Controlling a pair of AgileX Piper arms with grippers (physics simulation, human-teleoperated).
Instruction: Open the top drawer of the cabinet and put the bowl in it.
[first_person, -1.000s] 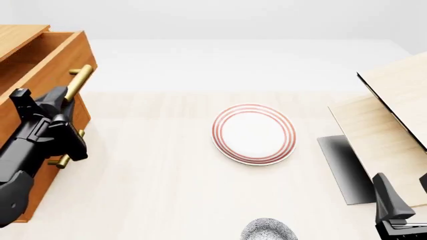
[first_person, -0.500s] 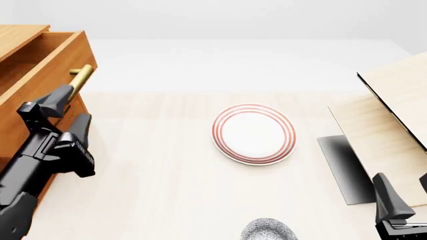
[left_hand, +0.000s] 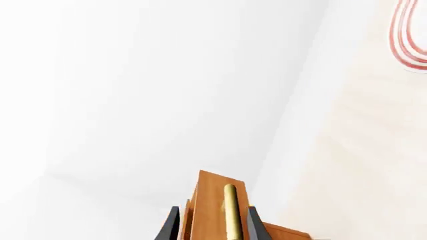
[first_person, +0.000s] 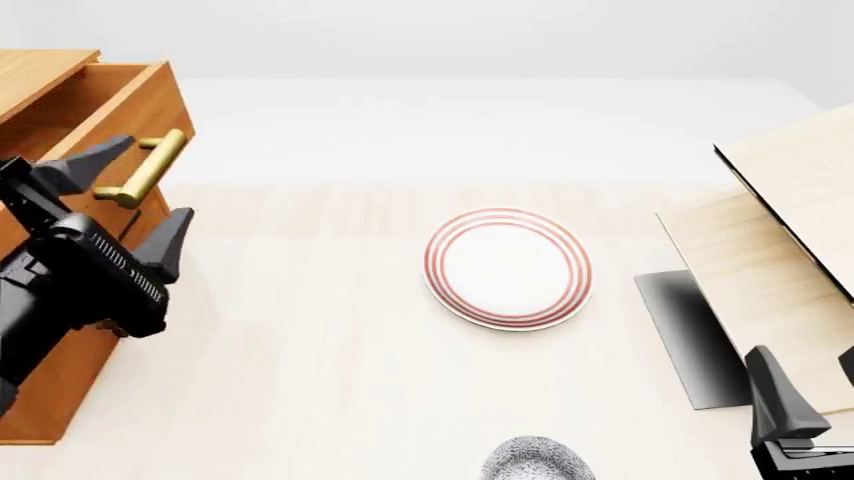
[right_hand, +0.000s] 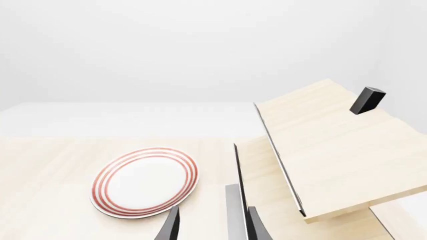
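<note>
Front view: top drawer pulled out of cabinet; left claw wide, off handle. Bowl at bench near edge. Right claw wide open, empty. Risk: left arm swinging back, knocking drawer shut.

Cabinet left, plate centre

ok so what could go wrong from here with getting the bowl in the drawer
The left gripper is open and hangs right beside the brass handle, so it may block the way into the open top drawer. The bowl sits at the near table edge, only partly in view; a clumsy grasp could knock it off.
</note>
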